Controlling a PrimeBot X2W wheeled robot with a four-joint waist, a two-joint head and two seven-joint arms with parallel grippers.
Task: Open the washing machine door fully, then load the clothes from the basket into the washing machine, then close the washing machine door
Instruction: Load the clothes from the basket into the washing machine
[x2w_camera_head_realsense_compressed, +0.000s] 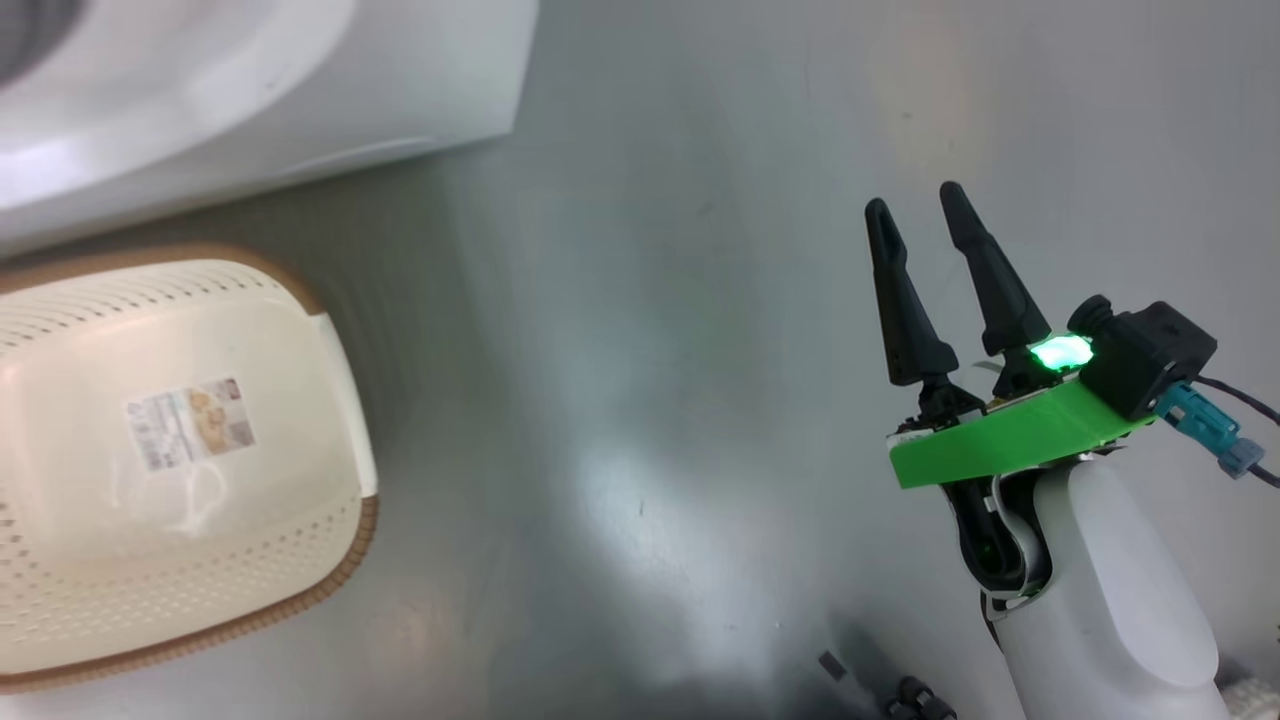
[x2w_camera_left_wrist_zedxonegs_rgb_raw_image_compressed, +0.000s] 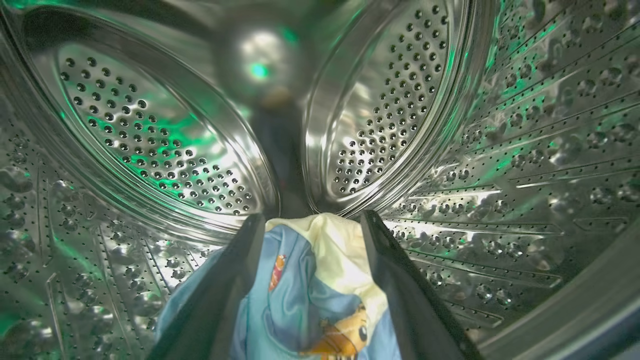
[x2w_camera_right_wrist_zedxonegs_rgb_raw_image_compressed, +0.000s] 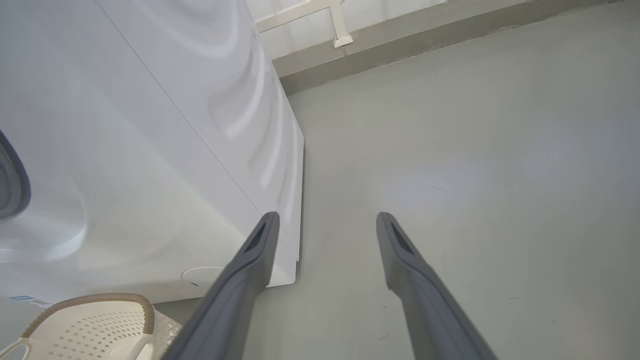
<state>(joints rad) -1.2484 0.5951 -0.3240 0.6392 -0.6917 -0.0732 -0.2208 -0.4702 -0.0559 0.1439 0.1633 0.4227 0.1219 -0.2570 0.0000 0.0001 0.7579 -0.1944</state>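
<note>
Basket (x2w_camera_head_realsense_compressed: 180, 590) at the far left looks empty (its bottom sticker (x2w_camera_head_realsense_compressed: 190, 422) is uncovered), just beside the washing machine (x2w_camera_head_realsense_compressed: 300, 90). Inside the drum (x2w_camera_left_wrist_zedxonegs_rgb_raw_image_compressed: 150, 140) the left gripper (x2w_camera_left_wrist_zedxonegs_rgb_raw_image_compressed: 311, 220) has its jaws apart, and the blue and cream clothes (x2w_camera_left_wrist_zedxonegs_rgb_raw_image_compressed: 300, 290) lie loose between them. Loading seems nearly done, and closing the door remains. I think this arm must first leave the opening. At the right, the right gripper (x2w_camera_head_realsense_compressed: 914, 197) hangs spread over the grey floor (x2w_camera_head_realsense_compressed: 650, 350).
</note>
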